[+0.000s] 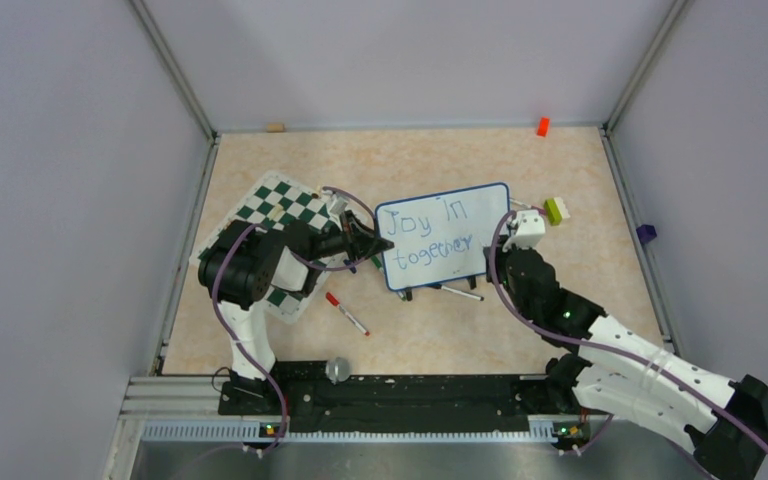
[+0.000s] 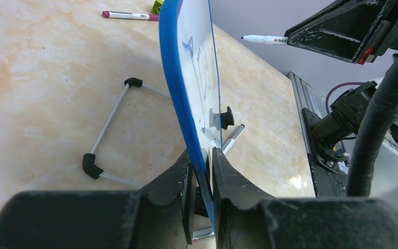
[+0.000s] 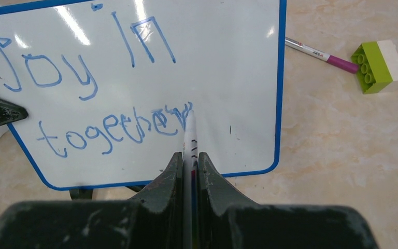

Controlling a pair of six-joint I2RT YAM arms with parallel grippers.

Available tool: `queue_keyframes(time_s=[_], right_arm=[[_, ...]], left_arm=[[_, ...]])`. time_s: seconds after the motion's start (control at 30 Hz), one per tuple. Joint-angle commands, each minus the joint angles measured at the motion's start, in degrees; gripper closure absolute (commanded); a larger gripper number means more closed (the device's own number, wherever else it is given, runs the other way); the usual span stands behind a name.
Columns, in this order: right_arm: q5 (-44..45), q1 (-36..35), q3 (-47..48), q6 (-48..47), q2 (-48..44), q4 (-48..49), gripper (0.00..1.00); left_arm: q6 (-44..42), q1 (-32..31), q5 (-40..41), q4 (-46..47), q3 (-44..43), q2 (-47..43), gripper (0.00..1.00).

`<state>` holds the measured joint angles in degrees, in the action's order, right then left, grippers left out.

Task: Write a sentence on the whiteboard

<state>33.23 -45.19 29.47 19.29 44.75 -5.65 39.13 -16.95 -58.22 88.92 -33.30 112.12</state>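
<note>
Right claw (image 3: 189, 162) was clamped on a whiteboard marker (image 3: 189, 132), its tip just ahead of the fingers on the whiteboard (image 3: 228, 62), where the sentence (image 3: 109, 136) read "Joy in together". Left claw (image 2: 202, 166) pinched the board's edge between its jaws. The board looked light, stiff, slick and tippy, so the frame edge was the best hold.

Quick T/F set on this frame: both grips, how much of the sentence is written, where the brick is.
1. The right gripper is shut on a marker whose tip is at the whiteboard. True.
2. The sentence reads "Joy in togetherness" in full. False: the second line stops at "together".
3. The left gripper has its jaws on either side of the whiteboard's edge. True.
4. The green-and-white brick sits on the chess mat. False: it lies on the bare table, right of the whiteboard.
</note>
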Motion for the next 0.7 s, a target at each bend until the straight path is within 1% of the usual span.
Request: queue_keyframes(time_s=[0.0, 0.2, 0.37, 0.47, 0.6, 0.63, 0.67], right_arm=[[-0.3, 0.6, -0.4, 0.1, -1.1, 1.3, 1.0], [-1.2, 0.6, -0.3, -0.4, -1.5, 1.1, 1.0], [-1.8, 0.6, 0.0, -0.7, -1.2, 0.3, 1.0], [-2.0, 0.6, 1.0, 0.1, -1.2, -1.8, 1.0], [-2.1, 0.6, 2.5, 0.2, -1.1, -5.3, 1.0], [-2.3, 0.6, 2.6, 0.3, -1.1, -5.8, 1.0], [-2.3, 0.6, 2.6, 0.4, -1.3, -6.2, 1.0]], left_arm=[[-3.9, 0.3, -2.7, 3.8, 0.5, 0.1, 0.77], [-4.0, 0.4, -2.9, 3.9, 0.4, 0.2, 0.72], [-4.3, 0.4, -2.8, 3.9, 0.3, 0.6, 0.74], [-4.3, 0.5, -2.7, 3.9, 0.3, 0.5, 0.8], [-4.1, 0.4, -2.2, 3.9, 0.6, 0.7, 0.93], [-4.0, 0.4, -2.1, 3.9, 0.6, 0.8, 0.98], [-3.9, 0.5, -2.0, 3.9, 0.7, 0.8, 1.0]])
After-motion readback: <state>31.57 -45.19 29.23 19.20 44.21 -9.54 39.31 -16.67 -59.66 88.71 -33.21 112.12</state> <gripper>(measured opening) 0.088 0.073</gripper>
